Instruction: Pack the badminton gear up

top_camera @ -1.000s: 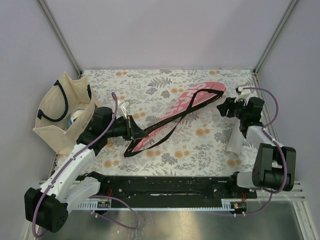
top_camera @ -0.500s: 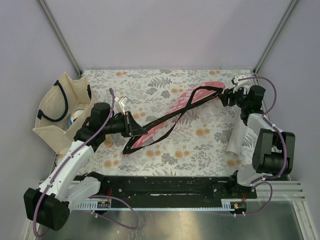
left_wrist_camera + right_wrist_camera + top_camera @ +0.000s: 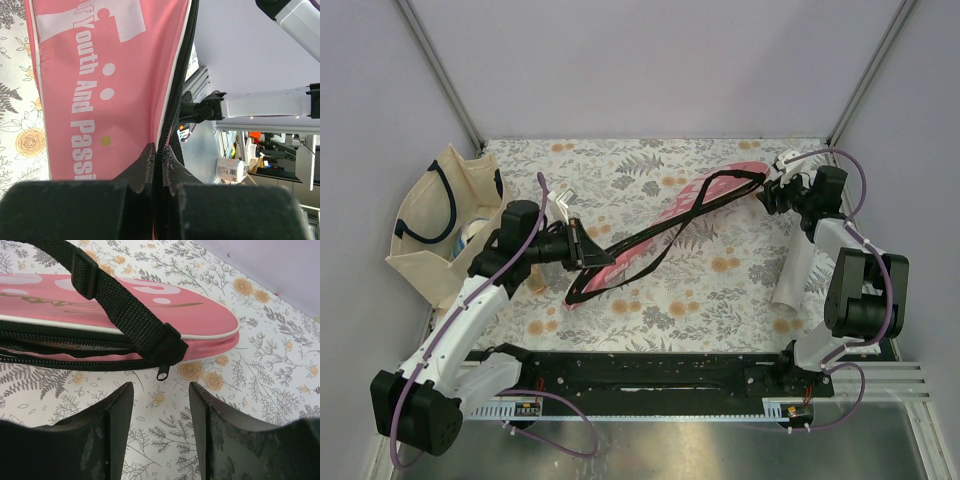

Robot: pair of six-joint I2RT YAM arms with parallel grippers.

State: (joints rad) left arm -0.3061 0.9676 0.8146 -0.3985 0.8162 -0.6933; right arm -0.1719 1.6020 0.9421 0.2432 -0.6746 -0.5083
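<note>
Pink racket-shaped fabric cover point(image 3: 100, 60): salmon pink with white block lettering point(image 3: 82, 100), one small yellow dot point(image 3: 105, 141), thin white piping on the rim and black zip tape point(image 3: 60, 332). The woven webbing strap point(image 3: 135, 307) across it is plain black. Counter point(image 3: 720, 295): white cloth printed with grey leaves and sprigs, orange blossoms scattered over it. Beige canvas tote bag point(image 3: 425, 270) with navy handles point(image 3: 452, 205). Long tube point(image 3: 790, 275): plain white, no print. My left gripper point(image 3: 159, 155) and right gripper point(image 3: 159, 387) are both matte black. My left arm point(image 3: 460, 320) has white links and black joints. Walls point(image 3: 640, 70) are pale lilac.
</note>
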